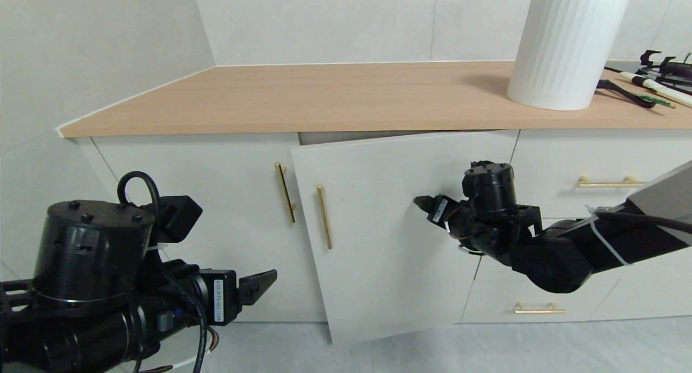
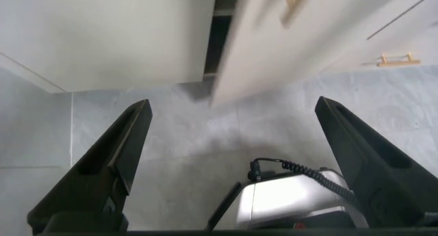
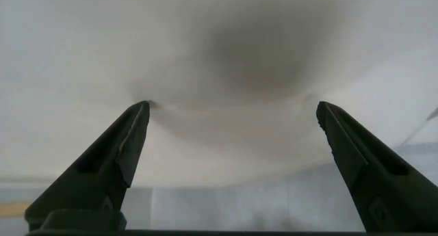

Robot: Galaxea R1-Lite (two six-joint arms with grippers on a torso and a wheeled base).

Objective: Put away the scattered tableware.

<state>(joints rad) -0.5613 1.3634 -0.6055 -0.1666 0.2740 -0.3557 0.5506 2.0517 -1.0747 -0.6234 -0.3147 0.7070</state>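
Observation:
Several utensils, black and white-handled, lie at the far right of the wooden countertop. Beside them stands a tall white ribbed holder. Below the counter a white cabinet door with a gold handle hangs ajar. My right gripper is open, its fingertips close against the door's face, right of the handle. Low at the left, my left gripper stands open and holds nothing, with the floor under it and the ajar door ahead.
The neighbouring left door is shut, with its own gold handle. Drawers with gold pulls are right of the ajar door. A dark gap shows between the doors. Grey floor runs in front of the cabinets.

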